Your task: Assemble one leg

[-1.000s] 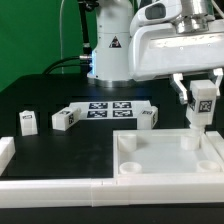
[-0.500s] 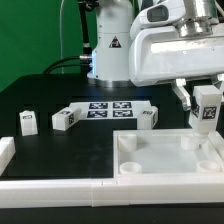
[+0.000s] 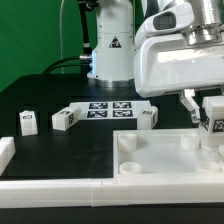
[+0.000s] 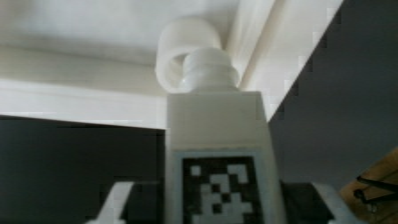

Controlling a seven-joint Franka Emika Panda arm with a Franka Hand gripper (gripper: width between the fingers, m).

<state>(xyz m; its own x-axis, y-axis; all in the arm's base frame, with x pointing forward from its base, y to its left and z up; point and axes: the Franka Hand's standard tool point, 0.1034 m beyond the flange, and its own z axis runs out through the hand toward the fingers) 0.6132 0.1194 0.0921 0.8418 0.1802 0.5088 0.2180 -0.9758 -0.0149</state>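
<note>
My gripper (image 3: 213, 112) is shut on a leg (image 3: 214, 120), a small white block with a black-and-white tag, held upright above the near right corner of the large white tray-like piece (image 3: 160, 158). In the wrist view the held leg (image 4: 221, 150) fills the middle between my fingers (image 4: 128, 200), its tag facing the camera, with a white peg at its end close to the tray's corner hole (image 4: 192, 45). Three more legs lie on the table: one (image 3: 27, 122) at the exterior view's left, one (image 3: 64, 119) beside the marker board, one (image 3: 148, 116) at the board's other end.
The marker board (image 3: 110, 108) lies at the table's middle, in front of the arm's base (image 3: 110, 55). A low white wall (image 3: 50, 186) runs along the front edge, with a white block (image 3: 5, 152) at the exterior view's left.
My gripper has carried the leg toward the exterior view's right and slightly lower, from above the tray's far right corner hole to near the frame's right edge.
</note>
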